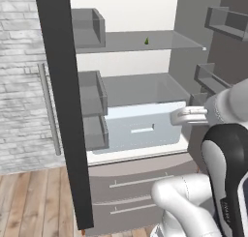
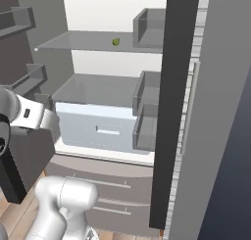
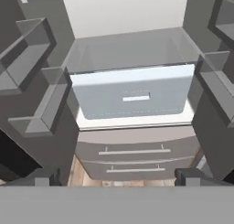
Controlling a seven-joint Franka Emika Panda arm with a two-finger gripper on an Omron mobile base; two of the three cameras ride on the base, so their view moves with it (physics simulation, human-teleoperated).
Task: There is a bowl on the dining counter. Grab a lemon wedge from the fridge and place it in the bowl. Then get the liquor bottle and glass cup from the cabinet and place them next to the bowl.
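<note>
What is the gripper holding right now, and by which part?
Nothing. The gripper is open and empty, facing the open fridge. The lemon wedge sits on the upper shelf, apart from it.

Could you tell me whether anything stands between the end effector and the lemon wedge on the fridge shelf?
Nothing visible does. Both fridge doors stand open, and the lemon wedge lies alone on the upper glass shelf. The open end effector sits lower, facing the pale drawer, so it would probably have to rise.

Lemon wedge (image 2: 116,41) too small to make out; fridge (image 1: 145,149) cropped.
</note>
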